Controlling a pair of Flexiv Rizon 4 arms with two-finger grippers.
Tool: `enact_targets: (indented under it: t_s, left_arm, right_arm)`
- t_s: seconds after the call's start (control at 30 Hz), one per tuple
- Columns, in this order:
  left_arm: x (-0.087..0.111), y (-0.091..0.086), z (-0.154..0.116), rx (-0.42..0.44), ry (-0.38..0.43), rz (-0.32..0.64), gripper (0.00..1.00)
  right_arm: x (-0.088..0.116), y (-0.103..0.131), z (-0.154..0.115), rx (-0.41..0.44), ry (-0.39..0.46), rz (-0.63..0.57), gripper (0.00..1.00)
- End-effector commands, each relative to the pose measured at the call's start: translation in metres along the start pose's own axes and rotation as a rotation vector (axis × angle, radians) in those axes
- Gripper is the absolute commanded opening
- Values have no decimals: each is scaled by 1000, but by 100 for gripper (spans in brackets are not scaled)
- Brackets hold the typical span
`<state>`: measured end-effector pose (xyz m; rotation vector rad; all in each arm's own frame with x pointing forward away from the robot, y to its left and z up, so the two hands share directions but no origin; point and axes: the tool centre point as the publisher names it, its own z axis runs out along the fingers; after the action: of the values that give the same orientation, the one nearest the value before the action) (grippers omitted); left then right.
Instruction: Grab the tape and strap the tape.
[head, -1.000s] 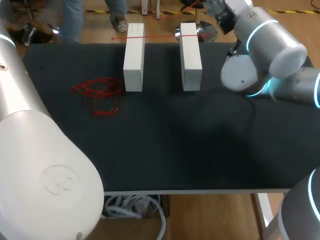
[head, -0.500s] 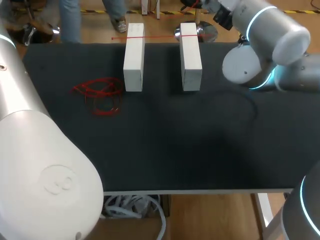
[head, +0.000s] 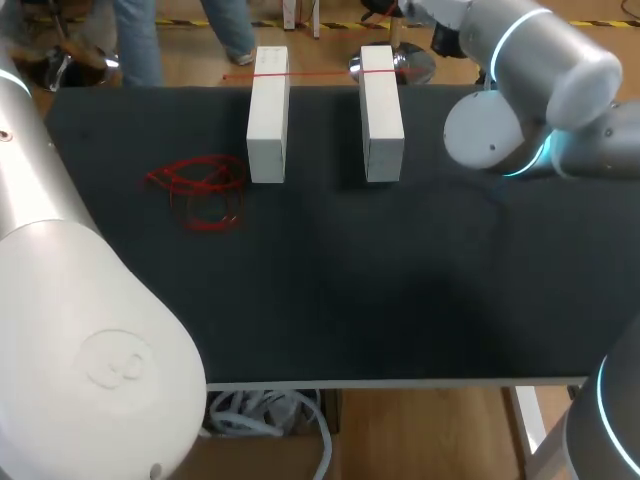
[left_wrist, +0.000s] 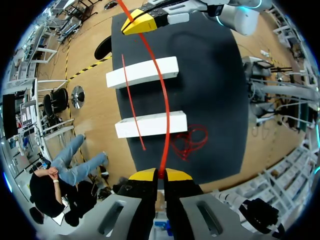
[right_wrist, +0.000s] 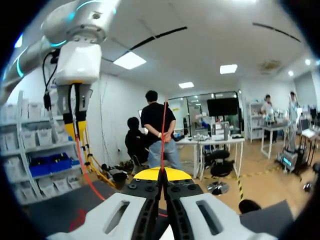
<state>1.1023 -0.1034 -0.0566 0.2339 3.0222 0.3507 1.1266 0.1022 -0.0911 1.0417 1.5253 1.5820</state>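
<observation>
A red tape (left_wrist: 161, 95) hangs slack between my two grippers, high over the table. My left gripper (left_wrist: 159, 173) is shut on one end of it. My right gripper (right_wrist: 162, 172) is shut on the other end (right_wrist: 163, 135), out past the table's far right corner; it also shows in the left wrist view as a yellow-tipped right gripper (left_wrist: 136, 24). My left gripper (right_wrist: 76, 131) hangs ahead of the right one, fingers down. Two white blocks (head: 267, 115) (head: 381, 110) lie side by side on the black table (head: 400, 290). A thin red strand (head: 300, 73) crosses their far ends.
A loose tangle of red tape (head: 198, 190) lies on the table left of the blocks, and shows beside the nearer block in the left wrist view as a red tangle (left_wrist: 190, 141). My right arm's elbow (head: 490, 140) hangs over the table's far right.
My right arm has drawn back toward the table's far edge, its wrist going further out of the head view. The blocks, strand and tangle have not moved.
</observation>
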Motion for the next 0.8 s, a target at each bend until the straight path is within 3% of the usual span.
enact_targets:
  t_s: [0.03,0.33,0.5,0.6,0.8]
  left_arm:
    - [0,0,-2,-4,2,-1,0]
    - [0,0,-2,-4,2,-1,0]
    - [0,0,-2,-4,2,-1,0]
    - [0,0,-2,-4,2,-1,0]
    - [0,0,-2,-4,2,-1,0]
  right_arm:
    - [-1,-4,3,-96,52,-295,0]
    - [5,-4,6,-120,46,-479,0]
    - [10,-3,11,-98,40,-436,0]
    - [14,3,11,-69,53,-269,0]
    - [14,3,11,-69,53,-269,0]
